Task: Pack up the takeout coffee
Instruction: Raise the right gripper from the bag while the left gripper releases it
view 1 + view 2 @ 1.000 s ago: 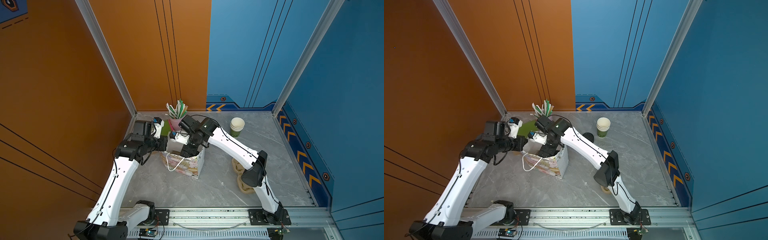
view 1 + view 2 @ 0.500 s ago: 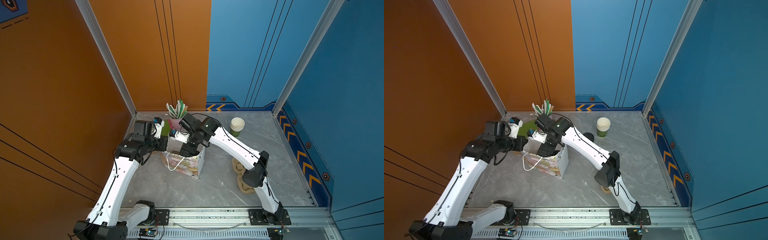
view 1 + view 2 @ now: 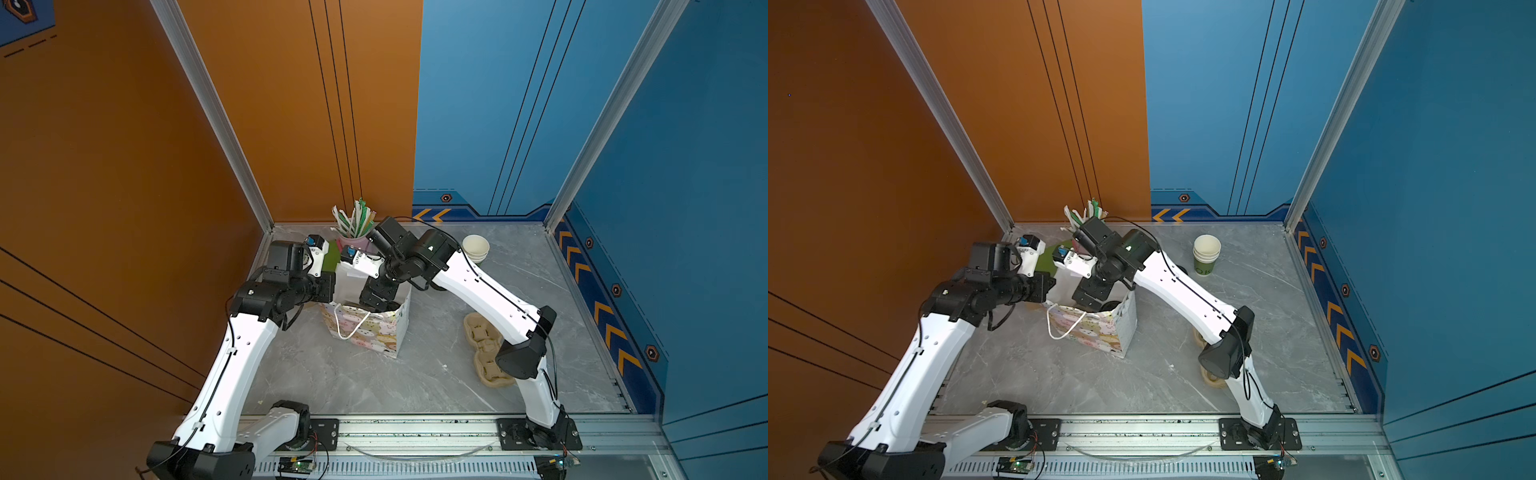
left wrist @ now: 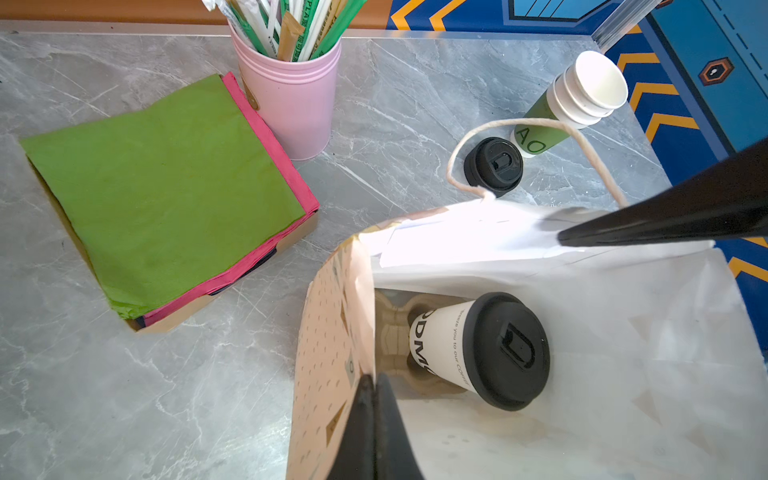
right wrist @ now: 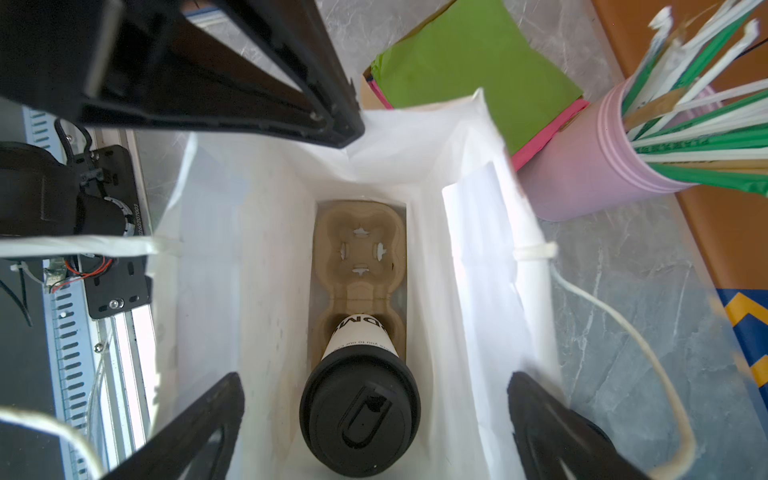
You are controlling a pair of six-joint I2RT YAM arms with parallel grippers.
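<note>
The takeout coffee point(image 4: 490, 349), a white cup with dark lettering and a black sip lid point(image 5: 359, 415), stands in one cell of a brown pulp carrier point(image 5: 359, 249) at the bottom of a patterned paper bag point(image 3: 370, 332) point(image 3: 1096, 332). My left gripper point(image 4: 371, 380) point(image 3: 332, 286) is shut on the bag's rim and holds that side wall point(image 4: 328, 332) out. In the bag's mouth, straight above the cup, my right gripper point(image 5: 374, 378) point(image 3: 376, 297) is open. Its fingers point(image 5: 208, 415) stand wide on both sides of the lid without touching it.
Behind the bag are a pink cup of wrapped straws point(image 4: 291, 95) and a box of green and pink napkins point(image 4: 166, 178). A loose black lid point(image 4: 493, 166) and a stack of lidless cups point(image 3: 476, 247) stand to the right. Spare pulp carriers point(image 3: 484, 349) lie under my right arm.
My right wrist has shifted slightly above the bag. The left arm and the bag have stayed where they were.
</note>
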